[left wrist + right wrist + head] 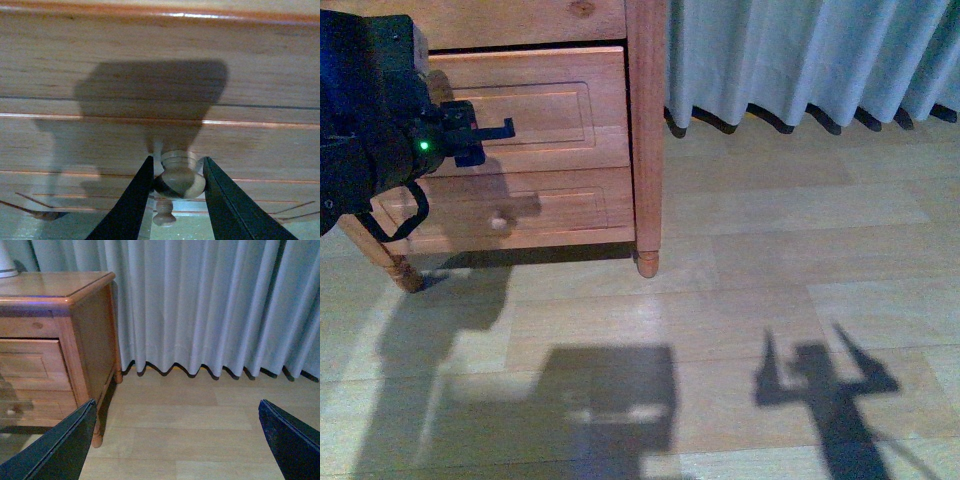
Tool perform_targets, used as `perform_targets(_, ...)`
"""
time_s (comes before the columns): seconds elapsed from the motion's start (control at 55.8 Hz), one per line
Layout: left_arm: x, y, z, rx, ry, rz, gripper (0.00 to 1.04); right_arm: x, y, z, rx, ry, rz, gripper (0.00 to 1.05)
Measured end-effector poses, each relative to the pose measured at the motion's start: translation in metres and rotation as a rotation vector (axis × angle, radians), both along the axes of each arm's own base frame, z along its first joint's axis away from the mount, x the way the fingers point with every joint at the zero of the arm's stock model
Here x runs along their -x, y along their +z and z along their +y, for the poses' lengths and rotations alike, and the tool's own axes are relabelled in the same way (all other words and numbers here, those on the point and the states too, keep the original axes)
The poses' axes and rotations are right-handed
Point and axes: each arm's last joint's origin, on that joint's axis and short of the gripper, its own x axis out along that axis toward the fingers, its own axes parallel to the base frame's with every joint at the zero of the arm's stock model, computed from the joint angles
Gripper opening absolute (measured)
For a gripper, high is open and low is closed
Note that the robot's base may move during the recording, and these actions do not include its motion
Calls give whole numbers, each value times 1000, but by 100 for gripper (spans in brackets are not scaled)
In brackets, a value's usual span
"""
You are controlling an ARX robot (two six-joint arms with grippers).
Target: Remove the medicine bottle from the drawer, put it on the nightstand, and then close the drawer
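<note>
The nightstand [645, 120] stands at the upper left of the front view, and its glossy top [50, 285] shows in the right wrist view. My left gripper [179, 186] is shut on the drawer's round pale knob [181, 175], one dark finger on each side. In the front view the left gripper [465, 132] covers that knob on the drawer's panelled front [560, 110]. The drawer's front sits close to the frame and none of its inside shows. The medicine bottle is out of view. My right gripper [175, 450] hangs open over bare floor, right of the nightstand.
The lower drawer [570, 205] with its knob [498, 220] sits under the held one. A grey curtain [810, 55] hangs to the floor right of the cabinet. The base of a white object [6, 262] stands on the nightstand top. Pale plank floor [770, 280] spreads in front.
</note>
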Motion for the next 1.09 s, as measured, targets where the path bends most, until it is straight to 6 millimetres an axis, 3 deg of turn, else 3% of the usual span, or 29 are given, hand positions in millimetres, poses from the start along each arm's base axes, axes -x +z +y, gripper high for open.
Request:
perform_targets(0.466, 80, 2, -8, 86, 43, 65, 26, 0, 0, 0, 0, 0, 0, 98)
perform_targets(0.824, 150, -1, 2, 115, 2, 103, 26, 0, 0, 0, 0, 0, 0, 98)
perform_targets(1.093, 183, 0, 10, 134, -3, 127, 26, 0, 0, 0, 0, 0, 0, 98)
